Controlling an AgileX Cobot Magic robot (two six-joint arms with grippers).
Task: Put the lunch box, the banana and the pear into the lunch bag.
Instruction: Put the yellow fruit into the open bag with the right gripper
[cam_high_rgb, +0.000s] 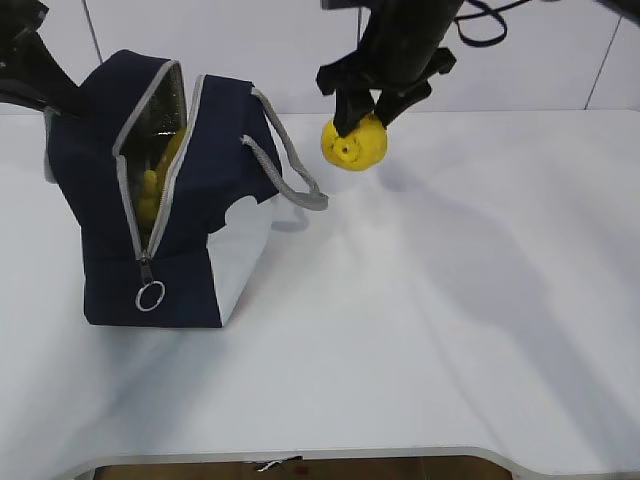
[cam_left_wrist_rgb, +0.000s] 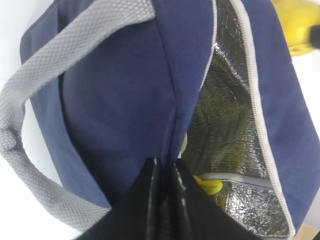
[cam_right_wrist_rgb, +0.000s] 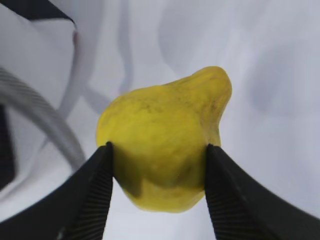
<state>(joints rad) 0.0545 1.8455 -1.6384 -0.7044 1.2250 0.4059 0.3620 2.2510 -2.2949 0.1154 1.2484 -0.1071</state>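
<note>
Standing on the white table (cam_high_rgb: 420, 330), the lunch bag (cam_high_rgb: 100, 210) is taken as the landmark; it is unzipped, and its silver lining (cam_left_wrist_rgb: 225, 130) is seen through the opening. At the far left edge of the bag, the left gripper (cam_left_wrist_rgb: 164, 172) is closed on the navy fabric of the bag's rim, with its jaws pressed almost together, so that the mouth is held apart. Inside the bag, something yellow (cam_high_rgb: 150, 195) is visible, probably the banana, although the view is too poor to be certain. On the right side of the bag, a grey handle (cam_high_rgb: 290, 165) hangs down over the white side panel (cam_high_rgb: 245, 250). To the right of the bag, near this handle and above the table, the pear (cam_high_rgb: 354, 143) is held in the air by the right gripper (cam_right_wrist_rgb: 158, 170), whose jaws are clamped on both sides of the fruit.
</note>
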